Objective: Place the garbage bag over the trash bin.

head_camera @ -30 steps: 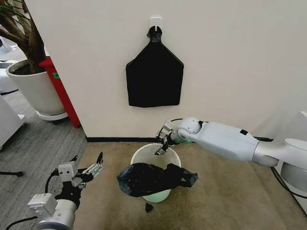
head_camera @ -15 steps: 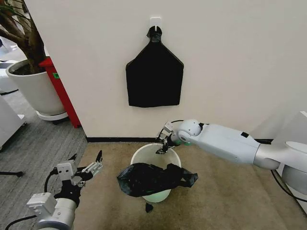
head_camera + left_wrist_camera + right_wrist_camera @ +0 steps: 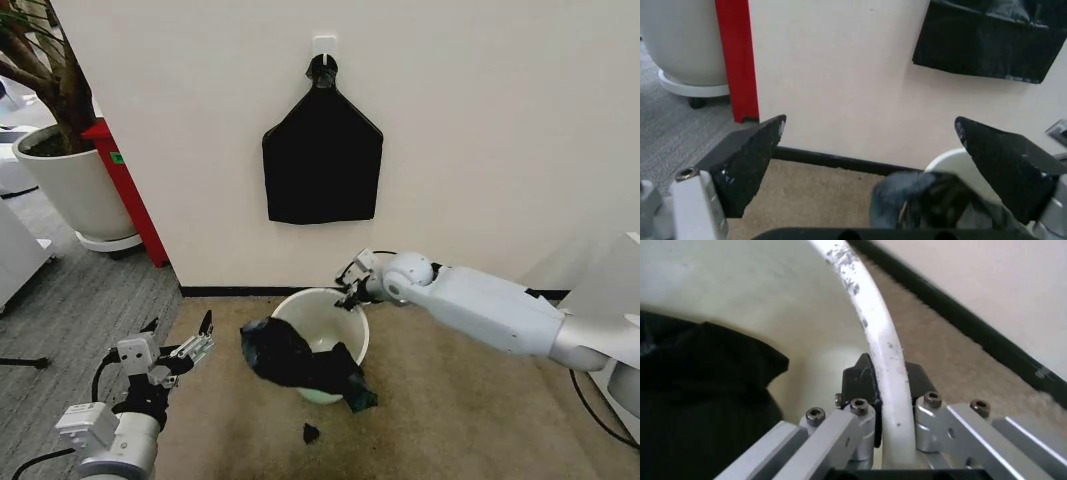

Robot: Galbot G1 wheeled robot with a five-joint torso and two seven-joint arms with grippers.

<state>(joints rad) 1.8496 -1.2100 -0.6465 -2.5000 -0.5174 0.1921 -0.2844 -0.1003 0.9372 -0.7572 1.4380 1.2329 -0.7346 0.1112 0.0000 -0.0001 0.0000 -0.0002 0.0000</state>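
At lower left of the head view the left gripper is held idle above the carpet, jaws spread. At lower centre the garbage bag is draped over the near rim only of the tilted trash bin. At centre the far rim is clenched by the right gripper. The covering step seems unfinished; next, the bag mouth probably must be stretched round the whole rim.

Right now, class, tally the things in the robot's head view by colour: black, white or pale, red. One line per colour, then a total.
Black: 3, the garbage bag, the flat bundle on the wall and the small scrap on the carpet.
White or pale: 2, the trash bin and the plant pot.
Red: 1, the upright panel.
Total: 6
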